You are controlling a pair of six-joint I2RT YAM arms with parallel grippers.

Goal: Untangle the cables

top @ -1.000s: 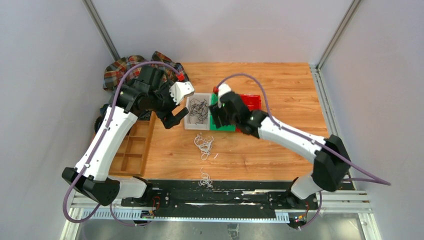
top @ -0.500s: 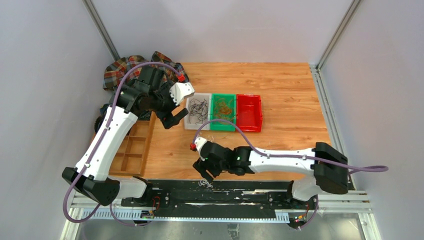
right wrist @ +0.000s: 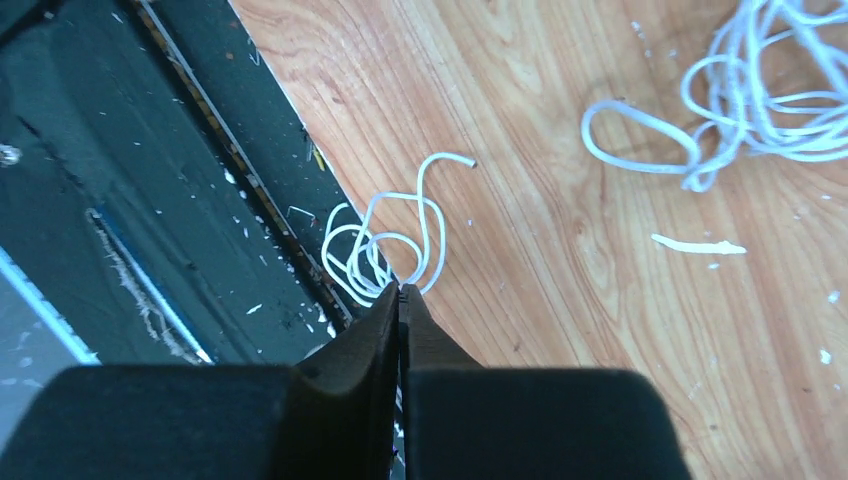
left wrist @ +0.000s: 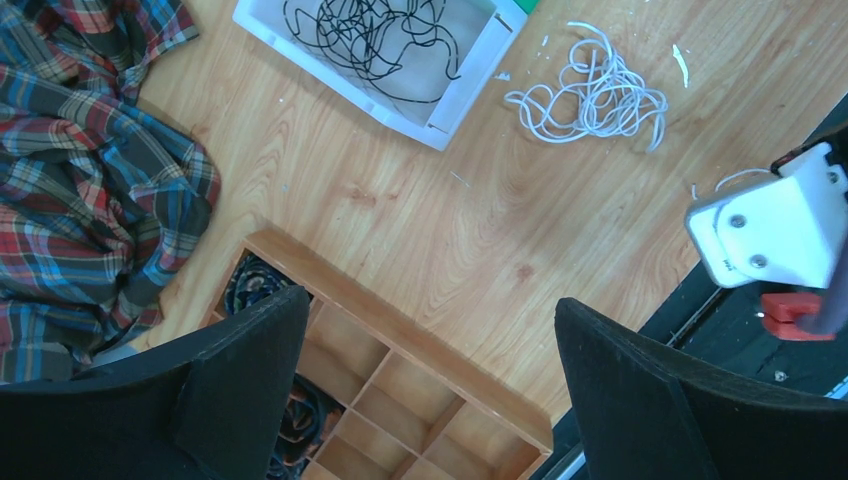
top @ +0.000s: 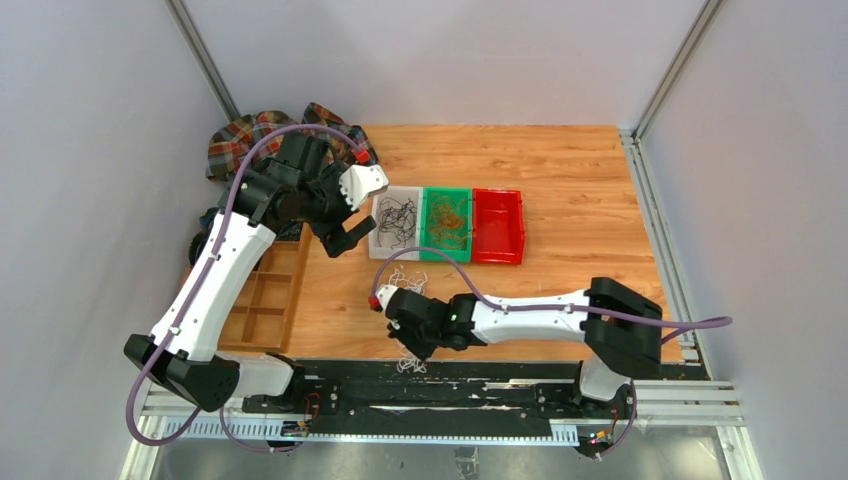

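The cables (top: 408,283) are found in four lots. Black cables (top: 396,221) lie tangled in a white bin (top: 395,254) near the table's centre. Orange-brown cables (top: 446,217) lie in a green bin (top: 446,257) that touches the white bin at its 3 o'clock side. A red bin (top: 497,225) adjoins the green one, again at 3 o'clock. A loose heap of white cables (left wrist: 590,95) rests on the wooden table (top: 560,180) just at 6 o'clock of the white bin. A small white coil (right wrist: 385,245) lies apart from that heap, at its 6 o'clock, straddling the table's near edge and the black base rail (right wrist: 150,200).

Right gripper (right wrist: 400,292): low over the near edge, fingers pressed together with no gap. The tips sit at the coil's near side, where its loops run into them, and a strand appears pinched.

Left gripper (left wrist: 430,400): raised above the table at 9 o'clock of the white bin, fingers (left wrist: 240,370) spread wide and holding nothing.

A wooden compartment tray (left wrist: 400,325) lies at the table's 9 o'clock edge, with dark rolls (left wrist: 255,285) in its compartments. A plaid cloth (left wrist: 80,150) is bunched at the 11 o'clock corner.
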